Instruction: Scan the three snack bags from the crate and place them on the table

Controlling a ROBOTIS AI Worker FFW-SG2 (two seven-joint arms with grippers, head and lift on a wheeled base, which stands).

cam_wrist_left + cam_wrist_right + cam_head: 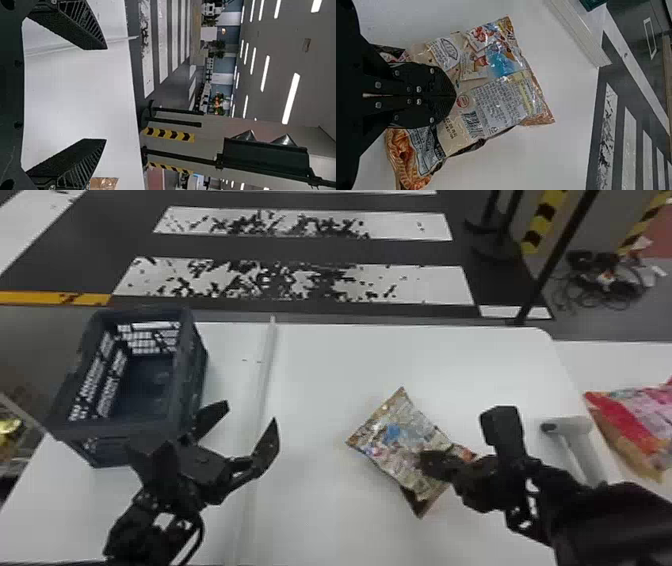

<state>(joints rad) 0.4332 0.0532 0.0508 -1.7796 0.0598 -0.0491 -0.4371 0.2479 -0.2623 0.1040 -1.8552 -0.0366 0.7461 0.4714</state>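
From where I stand, the patterned snack bag is out over the middle of the white surface, and the robot's right claw has its two flat fingers drawn together against the printed back, seemingly pinching the film about mid-bag. That hold probably makes sense for scanning: the barcode sits uncovered just beyond the fingertips. I can't tell whether the bag's underside touches the surface. The scanner, a pale, handled thing, is on the surface over by the right arm, handy for a reading, I'd guess. Across on the left, the other claw stands wide open beside the crate, with nothing between its fingers, so it looks placed more for drawing from the crate than for helping with this bag. The crate is dark blue and upright, with openwork walls; I see no snacks on the part of its floor that I can make out, though its near side hides some. Farther right, past the scanner, red-and-pink packaging lies by the neighbouring white table, perhaps where scanned bags go. My reading is that this bag is at the scanning step; the next move wants its code squared to the scanner, and a slack, crinkly bag could fold over it.
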